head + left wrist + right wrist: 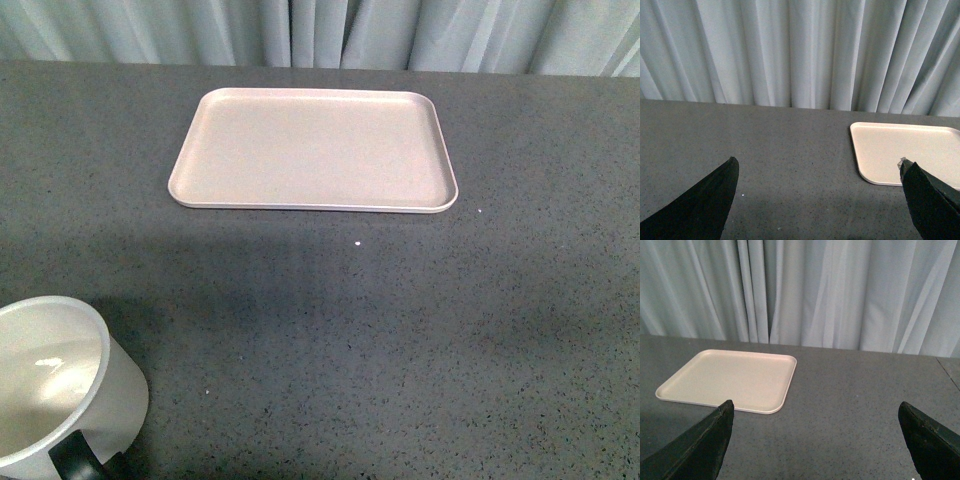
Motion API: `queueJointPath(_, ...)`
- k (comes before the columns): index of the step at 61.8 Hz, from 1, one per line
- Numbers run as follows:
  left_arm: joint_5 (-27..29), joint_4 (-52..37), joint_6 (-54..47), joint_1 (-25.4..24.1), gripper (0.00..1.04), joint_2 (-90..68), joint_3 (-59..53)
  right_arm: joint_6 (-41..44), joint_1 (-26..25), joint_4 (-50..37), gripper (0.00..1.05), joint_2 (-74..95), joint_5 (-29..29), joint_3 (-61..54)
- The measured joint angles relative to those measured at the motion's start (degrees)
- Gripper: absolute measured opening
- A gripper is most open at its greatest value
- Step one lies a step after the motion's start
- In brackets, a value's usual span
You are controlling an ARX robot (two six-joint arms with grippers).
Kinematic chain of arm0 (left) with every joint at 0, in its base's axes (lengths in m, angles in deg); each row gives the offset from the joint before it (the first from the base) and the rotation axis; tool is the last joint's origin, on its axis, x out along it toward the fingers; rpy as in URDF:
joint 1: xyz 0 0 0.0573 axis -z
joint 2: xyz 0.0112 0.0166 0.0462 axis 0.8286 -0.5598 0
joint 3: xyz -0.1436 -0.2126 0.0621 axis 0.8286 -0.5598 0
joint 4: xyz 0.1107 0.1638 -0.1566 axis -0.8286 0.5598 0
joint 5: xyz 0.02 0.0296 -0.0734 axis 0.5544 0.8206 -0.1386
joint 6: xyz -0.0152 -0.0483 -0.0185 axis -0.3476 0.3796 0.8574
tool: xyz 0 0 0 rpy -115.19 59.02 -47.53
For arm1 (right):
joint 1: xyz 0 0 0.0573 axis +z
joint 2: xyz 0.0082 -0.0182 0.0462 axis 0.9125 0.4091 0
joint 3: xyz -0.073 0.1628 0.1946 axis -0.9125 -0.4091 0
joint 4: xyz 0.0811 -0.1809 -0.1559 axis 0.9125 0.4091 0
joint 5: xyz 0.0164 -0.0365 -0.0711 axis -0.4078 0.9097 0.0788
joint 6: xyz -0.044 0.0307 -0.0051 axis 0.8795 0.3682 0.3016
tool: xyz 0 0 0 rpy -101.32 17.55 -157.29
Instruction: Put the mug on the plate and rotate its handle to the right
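The white mug (60,385) stands at the near left corner of the front view, cut off by the frame, its black handle (78,462) pointing toward me. The pale pink plate (312,148) lies empty at the far middle of the grey table. It shows too in the left wrist view as the plate (907,152) and in the right wrist view as the plate (730,380). My left gripper (817,172) is open above bare table. My right gripper (815,415) is open too, nothing between its fingers. Neither arm shows in the front view.
A grey speckled table (400,330) stretches across the scene. Pale pleated curtains (320,30) hang along its far edge. A few white specks (357,243) lie on the table in front of the plate.
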Motion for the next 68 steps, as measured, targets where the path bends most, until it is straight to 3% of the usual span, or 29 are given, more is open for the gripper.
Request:
queueJointPath(24,-0.04,0.02,0.0,0.0,0.95,0.0,0.02,0.0,0.0,0.0,0.96,0.0,0.02,0.0)
queueJointPath(26,-2.51,3.08,1.27,-0.81,0.95,-1.53,1.07,0.0,0.0,0.0,0.96,0.0,0.02,0.0)
queueJointPath(28,-7.41,10.78,2.86,-2.43,0.95,-6.01,4.66,-0.02,0.0,0.0,0.96,0.0,0.07,0.0)
queueJointPath(32,-10.64,16.96,3.26,-3.89,0.95,-16.83,10.4,-0.02,0.0,0.0,0.96,0.0,-0.04,0.0)
queueJointPath(45,-8.33,8.02,-3.3,-2.03,0.95,-46.88,25.64,-0.04,0.0,0.0,0.96,0.0,0.0,0.0)
queueJointPath(56,-7.39,12.57,-12.68,-0.22,0.95,-61.9,30.16,-0.04,0.0,0.0,0.96,0.0,0.0,0.0)
queueJointPath(68,-7.17,17.03,-20.24,0.48,0.95,-65.31,31.26,-0.04,0.0,0.0,0.96,0.0,0.0,0.0)
